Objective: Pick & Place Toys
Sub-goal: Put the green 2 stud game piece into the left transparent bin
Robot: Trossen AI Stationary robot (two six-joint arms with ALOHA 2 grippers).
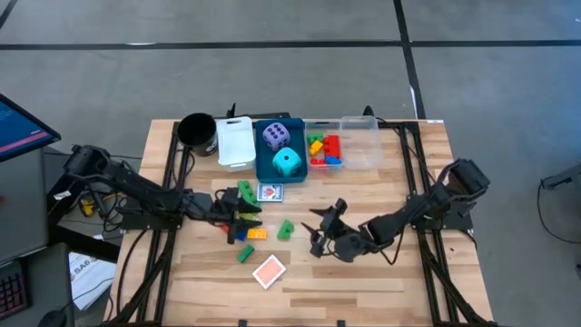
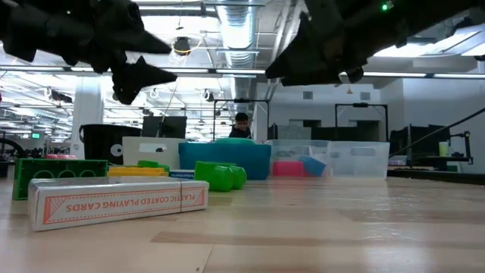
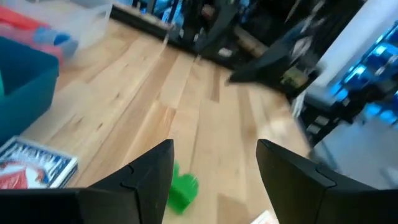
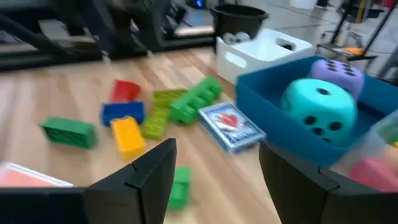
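Note:
Loose toys lie mid-table: a green brick point(image 1: 286, 230), a yellow brick point(image 1: 257, 233), another green brick point(image 1: 247, 191), a blue card box point(image 1: 270, 193) and a red card box point(image 1: 269, 271). The purple die point(image 1: 277, 136) and cyan die point(image 1: 287, 163) sit in the blue bin point(image 1: 263, 168). My left gripper point(image 1: 243, 221) hovers open over the brick cluster, pointing toward the table's right. My right gripper point(image 1: 315, 232) hovers open just right of the green brick point(image 4: 180, 183), pointing toward the table's left. That brick point(image 3: 182, 190) lies on the table between the two grippers.
Along the far edge stand a black cup point(image 1: 196, 130), a white bin point(image 1: 235, 141), the blue bin and a clear bin point(image 1: 363, 145) holding several bricks. Bare wood lies at the near right. A person point(image 2: 241, 125) shows in the room beyond the table.

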